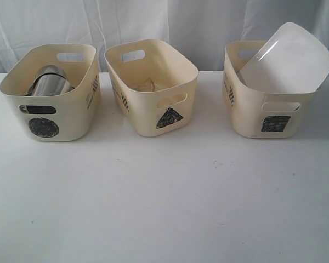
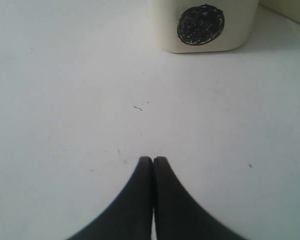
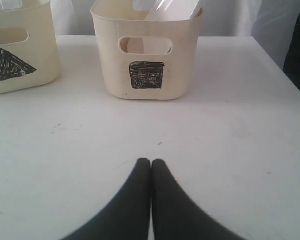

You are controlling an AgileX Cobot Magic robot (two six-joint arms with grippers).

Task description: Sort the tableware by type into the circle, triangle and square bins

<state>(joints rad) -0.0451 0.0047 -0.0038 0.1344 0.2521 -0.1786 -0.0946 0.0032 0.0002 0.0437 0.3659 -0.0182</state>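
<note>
Three cream bins stand in a row at the back of the white table. The circle bin (image 1: pixel 52 93) on the left holds a steel mug (image 1: pixel 48 81). In the middle, the triangle bin (image 1: pixel 153 87) has something pale inside that I cannot make out. A large white plate (image 1: pixel 288 57) leans tilted out of the square bin (image 1: pixel 263 104) on the right. My left gripper (image 2: pixel 153 159) is shut and empty over bare table, short of the circle bin (image 2: pixel 205 25). My right gripper (image 3: pixel 150 161) is shut and empty, facing the square bin (image 3: pixel 147 55). Neither arm shows in the exterior view.
A white curtain hangs behind the bins. The table's right edge (image 3: pixel 290 80) runs past the square bin, with something dark beyond it. The triangle bin (image 3: pixel 17 50) stands to the left of the square bin in the right wrist view.
</note>
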